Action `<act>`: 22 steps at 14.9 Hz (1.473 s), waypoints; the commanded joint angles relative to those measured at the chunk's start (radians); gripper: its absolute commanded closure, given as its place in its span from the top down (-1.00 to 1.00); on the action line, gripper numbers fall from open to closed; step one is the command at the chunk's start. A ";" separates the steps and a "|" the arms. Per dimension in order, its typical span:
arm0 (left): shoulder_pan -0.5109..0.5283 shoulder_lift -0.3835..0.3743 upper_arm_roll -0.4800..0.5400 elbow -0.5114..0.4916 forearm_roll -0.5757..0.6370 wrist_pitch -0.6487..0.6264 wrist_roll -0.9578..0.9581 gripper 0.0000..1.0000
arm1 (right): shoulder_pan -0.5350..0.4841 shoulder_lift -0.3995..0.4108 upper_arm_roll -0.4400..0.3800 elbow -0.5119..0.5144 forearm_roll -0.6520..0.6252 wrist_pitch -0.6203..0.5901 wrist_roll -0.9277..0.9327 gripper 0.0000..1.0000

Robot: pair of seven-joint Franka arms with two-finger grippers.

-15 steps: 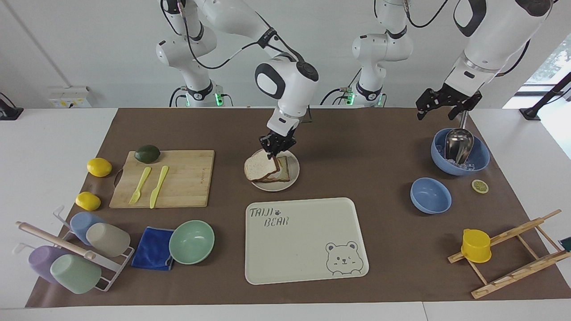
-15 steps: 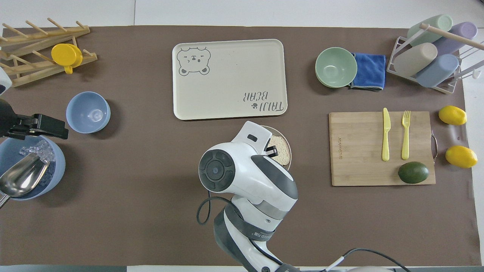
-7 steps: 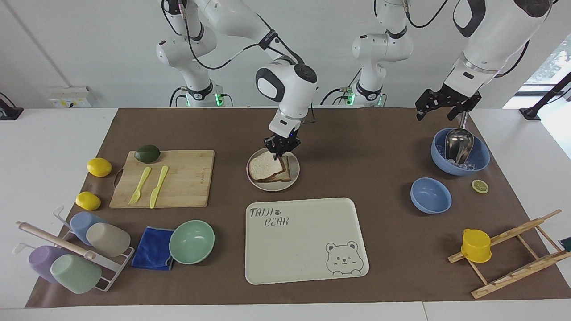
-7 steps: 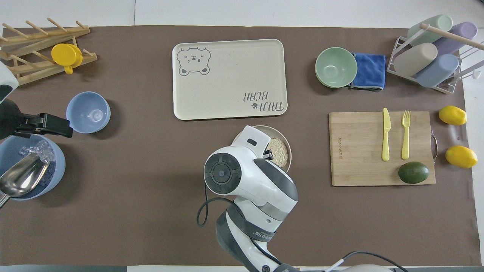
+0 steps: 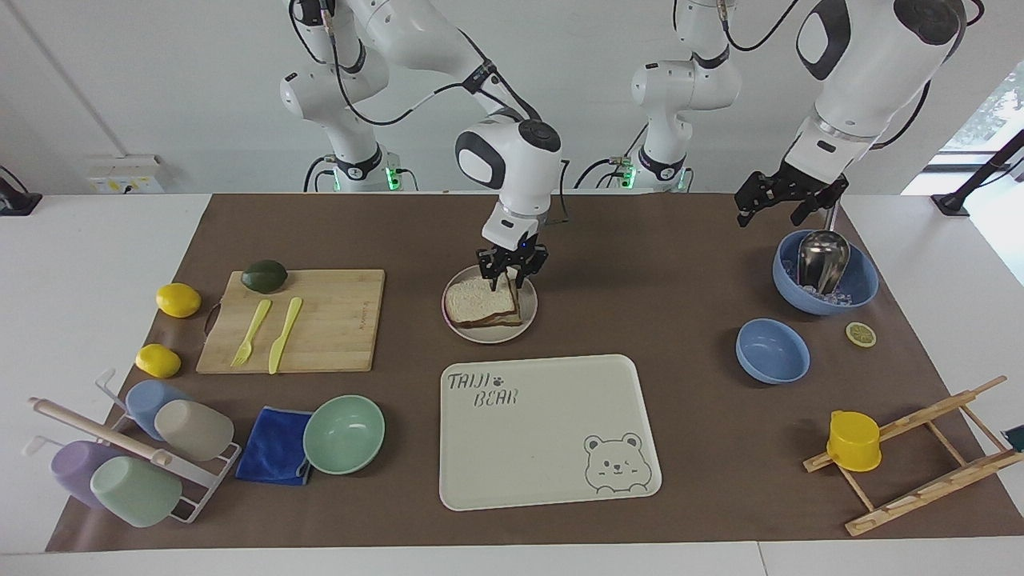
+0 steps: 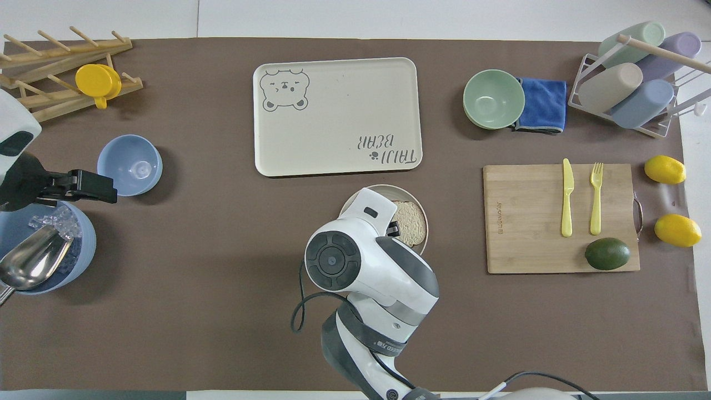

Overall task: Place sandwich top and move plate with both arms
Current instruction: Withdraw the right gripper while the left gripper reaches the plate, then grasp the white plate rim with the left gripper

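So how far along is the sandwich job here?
Done: the pale speckled bread slice lies flat on the stack on the small round cream plate. In hand: the right gripper, open, sits just over its edge. Left: moving the plate; the left gripper waits over the ice bowl.

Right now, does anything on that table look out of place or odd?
A lone round lemon slice lies bare on the brown table cover, beside the big blue bowl of ice with a metal scoop. Otherwise things look orderly; the speckled bread slice sits on the sandwich.
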 commanded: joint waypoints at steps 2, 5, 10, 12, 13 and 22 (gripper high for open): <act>-0.034 -0.032 0.008 -0.073 -0.010 0.073 -0.022 1.00 | -0.123 -0.077 0.010 0.077 0.106 -0.094 -0.056 1.00; -0.077 -0.024 0.008 -0.138 -0.053 0.169 -0.075 1.00 | -0.276 -0.162 0.008 0.137 0.226 -0.278 -0.210 1.00; -0.250 0.046 0.008 -0.234 -0.125 0.405 -0.260 1.00 | -0.543 -0.315 -0.001 0.147 0.326 -0.553 -0.322 1.00; -0.336 0.132 0.008 -0.237 -0.146 0.500 -0.301 1.00 | -0.622 -0.303 -0.004 0.173 0.337 -0.620 -0.427 1.00; -0.373 0.164 0.008 -0.243 -0.149 0.537 -0.310 1.00 | -0.627 -0.301 -0.013 0.177 0.335 -0.628 -0.475 1.00; -0.524 0.266 0.006 -0.344 -0.316 0.758 -0.306 1.00 | -0.561 -0.208 -0.144 0.303 0.331 -0.722 -0.548 1.00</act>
